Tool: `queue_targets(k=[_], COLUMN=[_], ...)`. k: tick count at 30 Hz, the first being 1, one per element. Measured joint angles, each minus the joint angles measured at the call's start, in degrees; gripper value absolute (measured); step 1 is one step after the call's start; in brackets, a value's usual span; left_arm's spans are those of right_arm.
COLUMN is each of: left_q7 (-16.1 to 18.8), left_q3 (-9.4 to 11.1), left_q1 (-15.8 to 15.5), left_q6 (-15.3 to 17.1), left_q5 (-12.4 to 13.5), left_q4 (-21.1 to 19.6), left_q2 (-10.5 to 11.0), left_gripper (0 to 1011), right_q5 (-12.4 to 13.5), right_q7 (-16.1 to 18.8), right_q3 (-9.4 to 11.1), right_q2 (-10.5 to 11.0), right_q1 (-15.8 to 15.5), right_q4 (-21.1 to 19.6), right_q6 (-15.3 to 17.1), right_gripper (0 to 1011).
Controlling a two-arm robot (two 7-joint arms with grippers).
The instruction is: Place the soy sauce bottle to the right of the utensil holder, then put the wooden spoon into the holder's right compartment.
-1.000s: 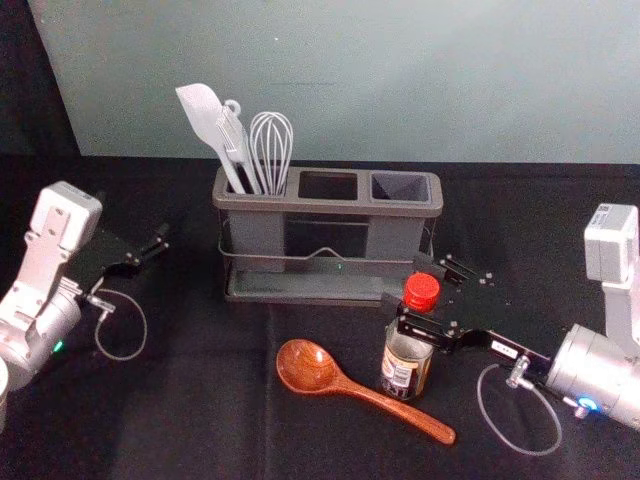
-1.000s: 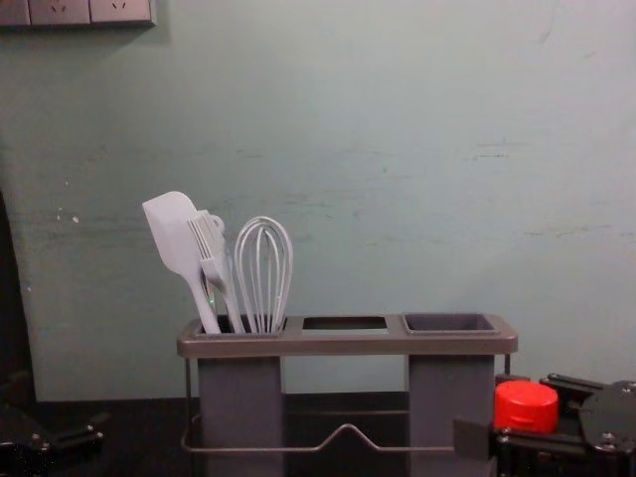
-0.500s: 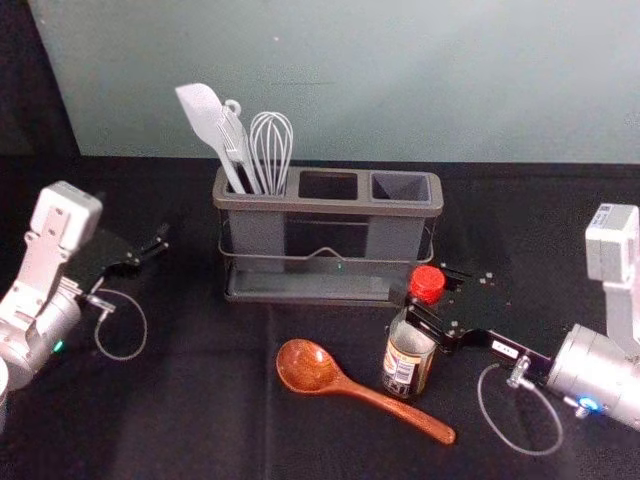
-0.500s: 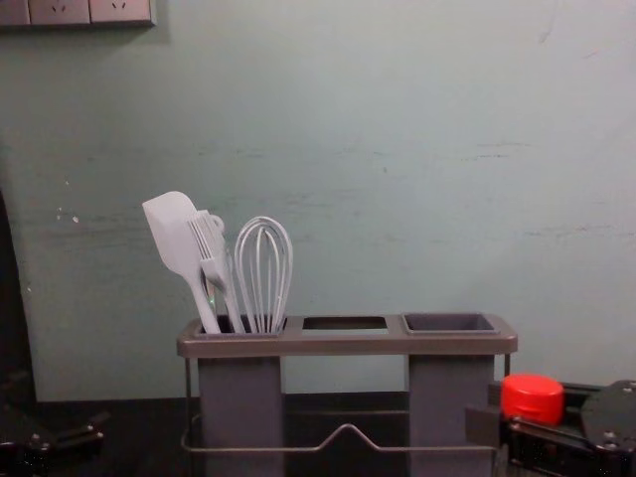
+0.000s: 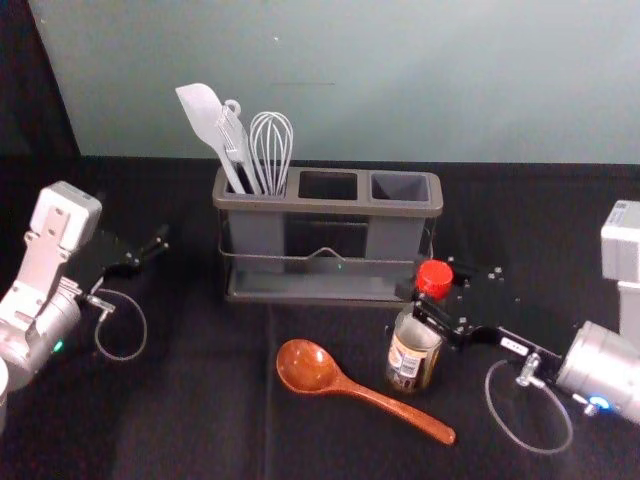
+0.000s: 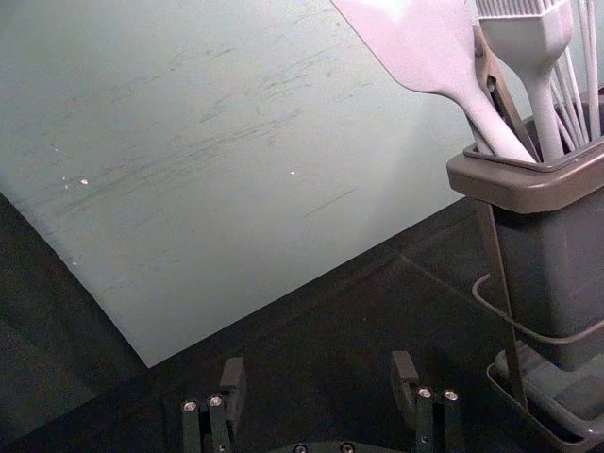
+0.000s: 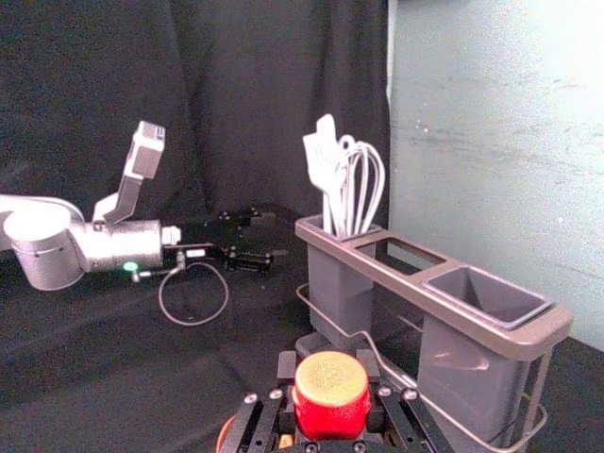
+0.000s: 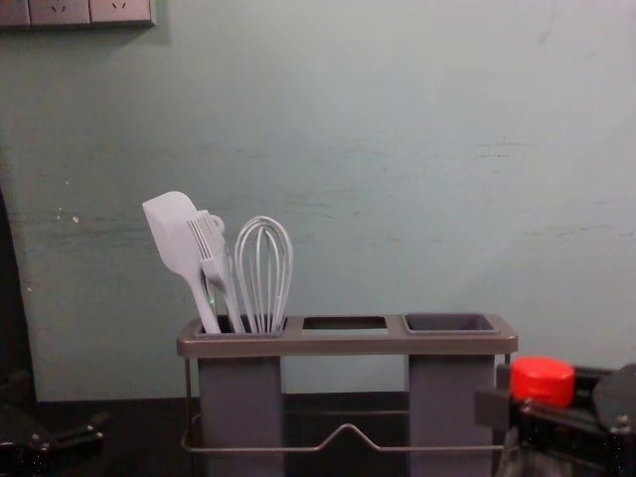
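as seen in the head and right wrist views, the right gripper [image 5: 427, 285] is closed on the soy sauce bottle [image 5: 411, 358], its fingers clamped at either side just below the red cap [image 5: 434, 278]. the bottle is near the front of the utensil holder [image 5: 330, 207], by its right end, leaning slightly; whether its base touches the table cannot be determined. just beside it, the wooden spoon [image 5: 308, 368] lies on the dark cloth [image 5: 215, 400], bowl to the left. the holder's left compartment carries a spatula [image 5: 203, 112], a brush [image 5: 235, 143] and a whisk [image 5: 271, 145]. the left gripper [image 5: 158, 241] is parked left of the holder, fingers apart.
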Motion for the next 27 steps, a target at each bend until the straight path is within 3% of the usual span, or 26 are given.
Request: queue_targets(k=[9, 17, 23, 27], left_q7=[0.0, 0.0, 0.0, 0.0], left_q3=[0.0, 0.0, 0.0, 0.0], left_q1=[0.0, 0.0, 0.0, 0.0], left_q6=[0.0, 0.0, 0.0, 0.0], left_q5=[0.0, 0.0, 0.0, 0.0], left_q4=[0.0, 0.0, 0.0, 0.0], left_q2=[0.0, 0.0, 0.0, 0.0], left_gripper=[1005, 1005, 1005, 1005], right_q5=[2.7, 6.4, 6.9, 6.2], right_q7=[-0.8, -0.9, -0.9, -0.9], right_q3=[3.9, 10.0, 12.5, 12.7], right_q2=[2.6, 5.3, 5.9, 5.4], right_q1=[-3.4, -7.7, -7.7, -6.1], right_q4=[-3.6, -3.5, -0.7, 1.4], right_q6=[-0.2, -1.9, -2.7, -3.1], right_gripper=[381, 381, 382, 381])
